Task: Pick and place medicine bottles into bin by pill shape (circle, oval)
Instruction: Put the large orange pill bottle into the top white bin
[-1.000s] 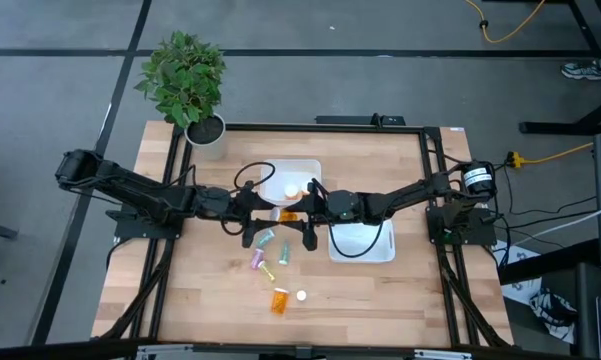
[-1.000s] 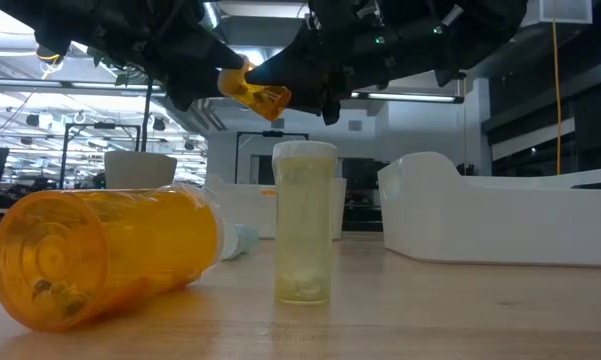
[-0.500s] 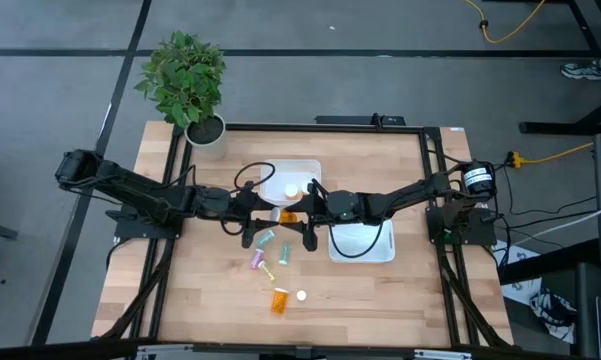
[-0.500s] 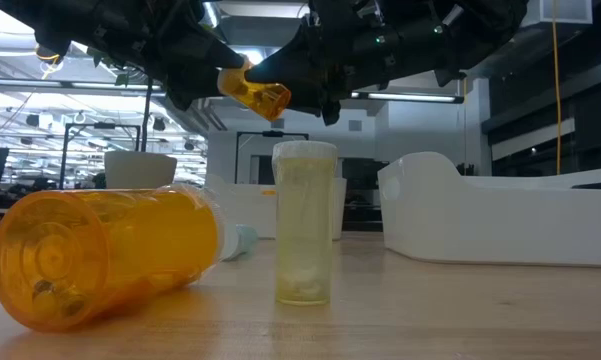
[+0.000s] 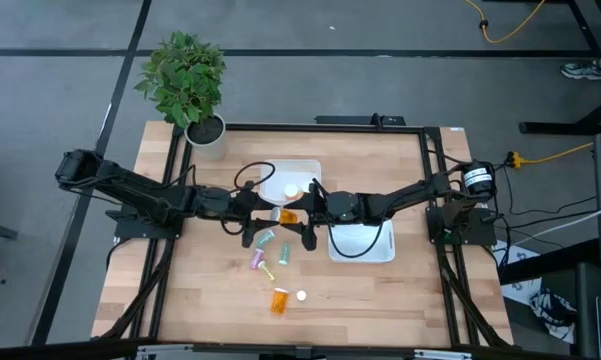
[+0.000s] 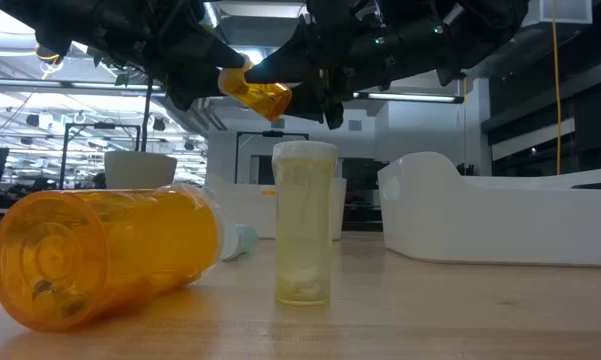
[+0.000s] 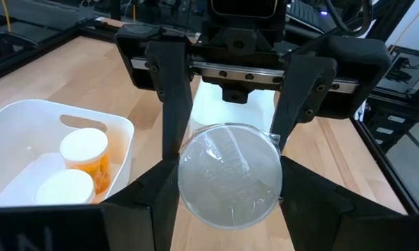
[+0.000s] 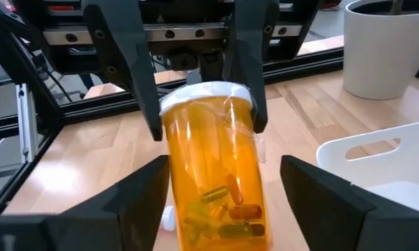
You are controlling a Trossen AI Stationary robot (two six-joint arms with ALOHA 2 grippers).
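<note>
Handover | orange bottle (image 8: 212,174) clamped at cap by left jaws (image 8: 192,104) | right jaws (image 8: 223,209) released, flanking base, for inspecting oval pills.

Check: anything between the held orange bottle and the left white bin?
Nothing visible. The left gripper holds the orange bottle in the air; the right gripper has let go, jaws apart on either side. The white bin sits just beside, top open.
</note>
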